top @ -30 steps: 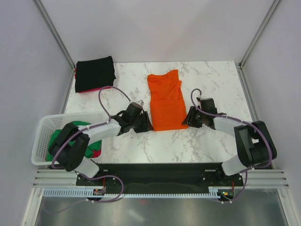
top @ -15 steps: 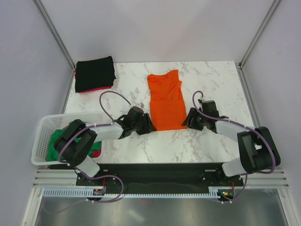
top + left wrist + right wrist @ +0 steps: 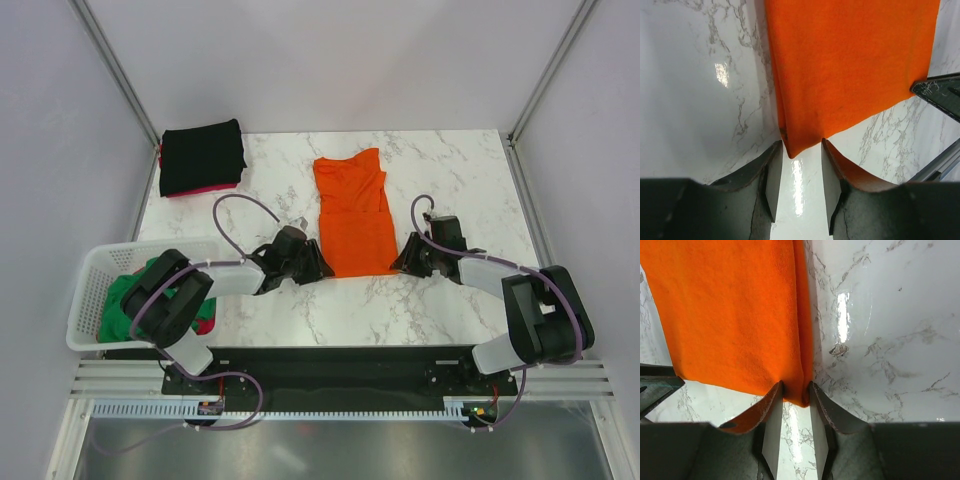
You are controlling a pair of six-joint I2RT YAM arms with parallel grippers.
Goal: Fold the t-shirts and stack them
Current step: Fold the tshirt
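The orange t-shirt (image 3: 352,215) lies folded into a long strip in the middle of the marble table. My left gripper (image 3: 318,268) is at its near left corner. In the left wrist view the jaws (image 3: 801,145) stand open with the pointed shirt corner (image 3: 795,147) between the fingertips. My right gripper (image 3: 400,262) is at the near right corner. In the right wrist view (image 3: 796,387) its jaws are narrow and pinch the puckered shirt edge (image 3: 802,390). A folded black t-shirt (image 3: 202,157) lies on a pink-red one (image 3: 200,189) at the far left.
A white lattice basket (image 3: 90,270) stands at the near left and holds a green t-shirt (image 3: 125,300) and some red fabric. Grey walls enclose the table on three sides. The arms' black base rail runs along the near edge.
Both grippers have crept a little nearer and to the right at the shirt's near corners. The orange shirt's near edge has shifted slightly; the rest has not moved.
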